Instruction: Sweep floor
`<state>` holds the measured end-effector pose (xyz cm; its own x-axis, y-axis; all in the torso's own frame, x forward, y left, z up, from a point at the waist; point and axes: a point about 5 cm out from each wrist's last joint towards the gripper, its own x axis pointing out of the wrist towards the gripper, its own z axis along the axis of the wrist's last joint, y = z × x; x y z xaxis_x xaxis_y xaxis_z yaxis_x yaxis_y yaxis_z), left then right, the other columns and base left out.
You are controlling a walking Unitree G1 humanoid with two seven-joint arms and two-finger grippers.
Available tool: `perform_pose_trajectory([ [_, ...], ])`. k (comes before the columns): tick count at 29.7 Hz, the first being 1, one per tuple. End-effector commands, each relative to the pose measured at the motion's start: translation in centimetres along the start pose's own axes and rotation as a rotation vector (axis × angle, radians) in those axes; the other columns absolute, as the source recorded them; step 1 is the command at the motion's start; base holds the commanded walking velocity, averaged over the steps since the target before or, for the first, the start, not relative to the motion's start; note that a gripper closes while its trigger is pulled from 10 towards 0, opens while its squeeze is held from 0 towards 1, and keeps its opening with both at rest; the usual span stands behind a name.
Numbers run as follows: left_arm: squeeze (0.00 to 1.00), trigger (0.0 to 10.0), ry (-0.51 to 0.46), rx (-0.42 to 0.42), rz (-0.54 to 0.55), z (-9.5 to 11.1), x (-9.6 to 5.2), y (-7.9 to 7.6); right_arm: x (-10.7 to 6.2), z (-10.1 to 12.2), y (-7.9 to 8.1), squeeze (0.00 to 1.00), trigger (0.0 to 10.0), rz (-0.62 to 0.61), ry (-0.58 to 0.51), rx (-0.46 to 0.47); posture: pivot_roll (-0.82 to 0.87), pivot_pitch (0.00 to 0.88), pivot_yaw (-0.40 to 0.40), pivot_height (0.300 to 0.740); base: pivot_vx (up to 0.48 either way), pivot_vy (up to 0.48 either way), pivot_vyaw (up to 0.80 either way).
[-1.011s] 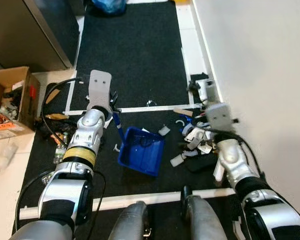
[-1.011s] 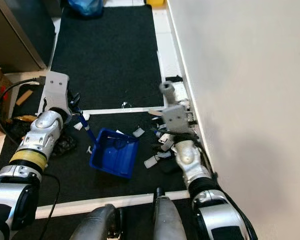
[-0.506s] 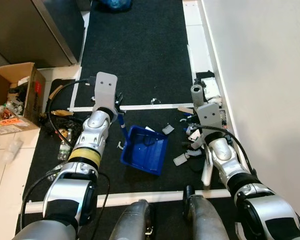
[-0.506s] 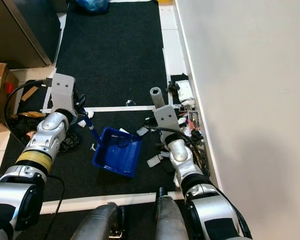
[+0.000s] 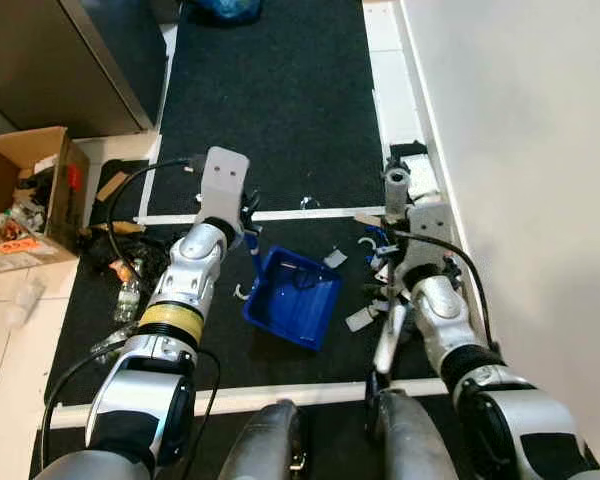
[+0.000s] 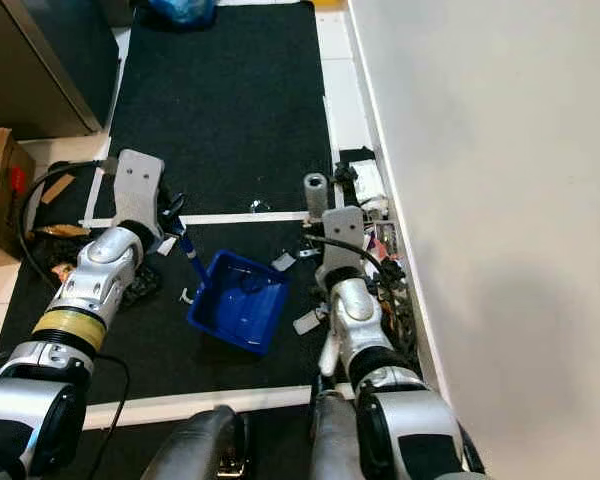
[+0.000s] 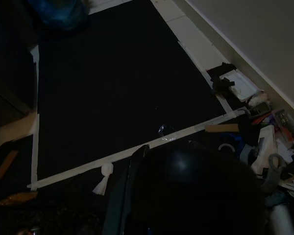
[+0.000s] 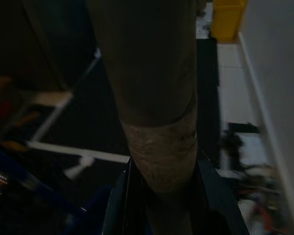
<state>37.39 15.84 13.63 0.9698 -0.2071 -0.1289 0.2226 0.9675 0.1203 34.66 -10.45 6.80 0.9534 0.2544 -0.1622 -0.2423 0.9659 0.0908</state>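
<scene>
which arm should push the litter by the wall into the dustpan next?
Right, likely. The right gripper already holds the broom handle, and the scraps lie just beside it along the wall. The left gripper holds the blue dustpan by its handle, mouth facing the scraps.

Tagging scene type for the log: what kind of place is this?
Probably a lab or test room, not a lived-in home: black mat marked with white tape lines, staged litter by the wall, a cardboard box of junk. The dustpan sits on the mat.
</scene>
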Motion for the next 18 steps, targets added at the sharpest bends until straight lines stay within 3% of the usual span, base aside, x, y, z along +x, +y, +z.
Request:
perform_pose_trajectory([
  [1,0.0,10.0,0.101,-0.043,-0.038,-2.6,-0.4,-1.0,0.0,-1.0,2.4,0.0,10.0,0.072,0.03,0.111,0.19,0.297,0.067,0.74,0.0,0.0,0.0],
  [2,0.0,10.0,0.101,-0.043,-0.038,-2.6,-0.4,-1.0,0.0,-1.0,2.4,0.0,10.0,0.072,0.03,0.111,0.19,0.297,0.067,0.74,0.0,0.0,0.0],
  [4,0.0,10.0,0.105,-0.045,-0.038,-2.6,-0.4,-1.1,0.2,-0.8,4.2,0.0,10.0,0.146,0.021,0.146,0.19,0.293,0.065,0.74,0.0,0.0,0.0],
  [5,0.0,10.0,0.107,-0.05,-0.038,-2.6,-0.4,-1.1,0.3,-0.6,6.3,0.0,10.0,0.254,0.012,0.177,0.19,0.291,0.062,0.74,0.0,0.0,0.0],
  [12,0.0,10.0,0.111,-0.055,-0.036,-2.6,-0.5,-1.1,0.2,0.1,8.4,0.0,10.0,0.378,-0.04,0.181,0.18,0.291,0.057,0.74,0.0,0.0,0.0],
  [13,0.0,10.0,0.111,-0.06,-0.033,-2.7,-0.6,-1.1,0.4,1.5,7.6,0.0,10.0,0.367,-0.119,0.127,0.17,0.294,0.051,0.74,0.0,0.0,0.0],
  [15,0.0,10.0,0.111,-0.061,-0.033,-2.7,-0.6,-1.1,0.4,1.8,7.4,0.0,10.0,0.363,-0.137,0.114,0.17,0.294,0.051,0.74,0.0,0.0,0.0],
  [17,0.0,10.0,0.112,-0.064,-0.032,-2.8,-0.7,-1.1,0.6,3.3,5.5,0.0,10.0,0.303,-0.21,-0.018,0.17,0.294,0.051,0.74,0.0,0.0,0.0],
  [18,0.0,10.0,0.112,-0.071,-0.033,-2.8,-0.7,-1.1,0.7,4.4,3.8,0.0,10.0,0.236,-0.252,-0.106,0.16,0.295,0.047,0.74,0.0,0.0,0.0],
])
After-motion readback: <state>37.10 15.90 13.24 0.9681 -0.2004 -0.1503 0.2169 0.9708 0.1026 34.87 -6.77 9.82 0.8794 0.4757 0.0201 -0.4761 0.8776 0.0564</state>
